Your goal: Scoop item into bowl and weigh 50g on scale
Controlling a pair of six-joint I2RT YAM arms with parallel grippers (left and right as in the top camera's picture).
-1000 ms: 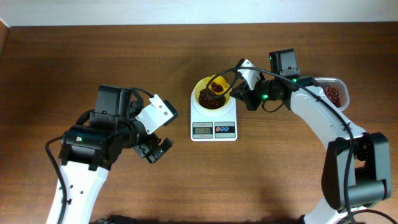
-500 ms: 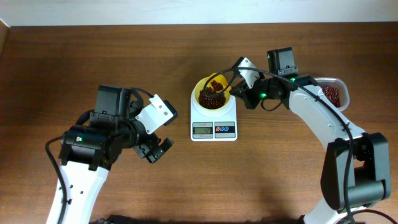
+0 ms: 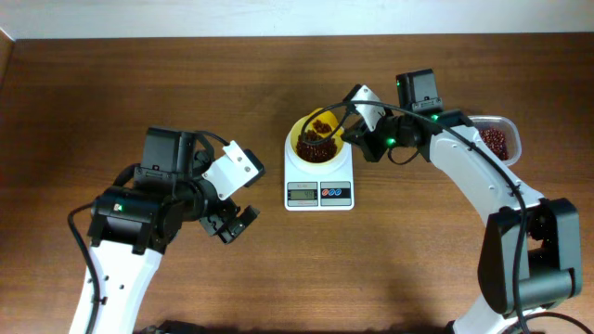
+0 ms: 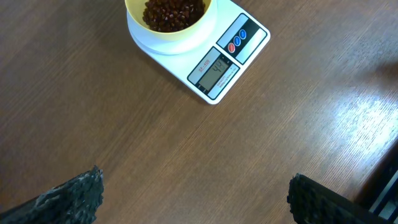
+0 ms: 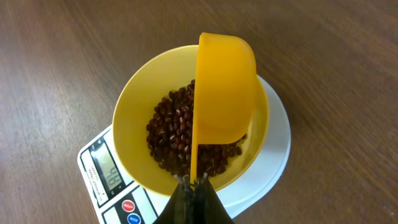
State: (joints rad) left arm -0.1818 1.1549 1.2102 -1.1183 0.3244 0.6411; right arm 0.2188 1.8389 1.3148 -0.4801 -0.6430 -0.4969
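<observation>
The pale-yellow bowl (image 3: 316, 139) (image 5: 134, 112) (image 4: 171, 28) sits on the white scale (image 3: 318, 181) (image 5: 99, 171) (image 4: 227, 68) at mid table. Dark red-brown beans (image 5: 174, 134) (image 4: 171, 12) fill its bottom. My right gripper (image 3: 360, 139) (image 5: 191, 186) is shut on the handle of a yellow scoop (image 5: 224, 87) (image 3: 323, 125), which is tipped on its side over the bowl. My left gripper (image 3: 232, 223) (image 4: 196, 193) hangs open above bare wood left of the scale, holding nothing.
A clear tub (image 3: 497, 139) with more beans stands at the far right behind my right arm. The wooden table (image 3: 418, 250) lies bare in front of the scale. A pale wall edge runs along the back.
The right gripper has crept slightly left and back, tipping the scoop a little further over the bowl. The left arm has stayed still.
</observation>
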